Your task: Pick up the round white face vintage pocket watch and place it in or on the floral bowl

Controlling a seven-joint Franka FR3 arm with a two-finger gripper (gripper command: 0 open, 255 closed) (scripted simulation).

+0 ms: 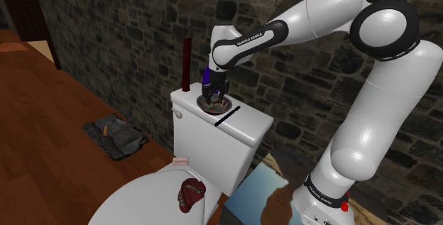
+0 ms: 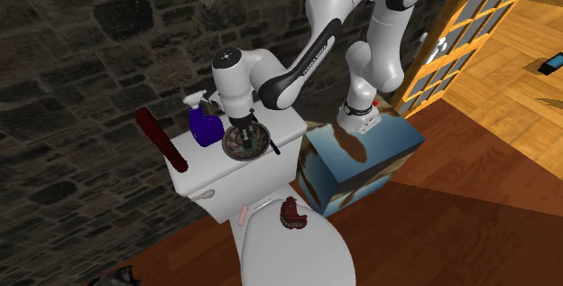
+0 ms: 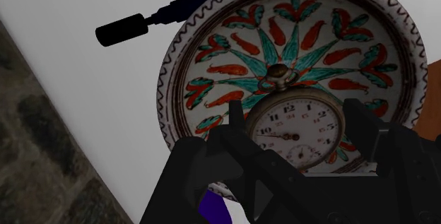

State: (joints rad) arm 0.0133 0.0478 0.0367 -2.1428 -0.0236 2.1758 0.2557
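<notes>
On top of the white toilet tank stands the floral bowl, white with red and teal petals. The pocket watch, silver-cased with a round white face, hangs over the bowl's middle, crown pointing away from the hand. My black gripper reaches straight down into the bowl and is shut on the watch, one finger on each side of its case. I cannot tell whether the watch touches the bowl's bottom.
A black pen lies on the tank beside the bowl. A blue spray bottle and a dark red stick stand behind it by the stone wall. A dark red object rests on the toilet lid.
</notes>
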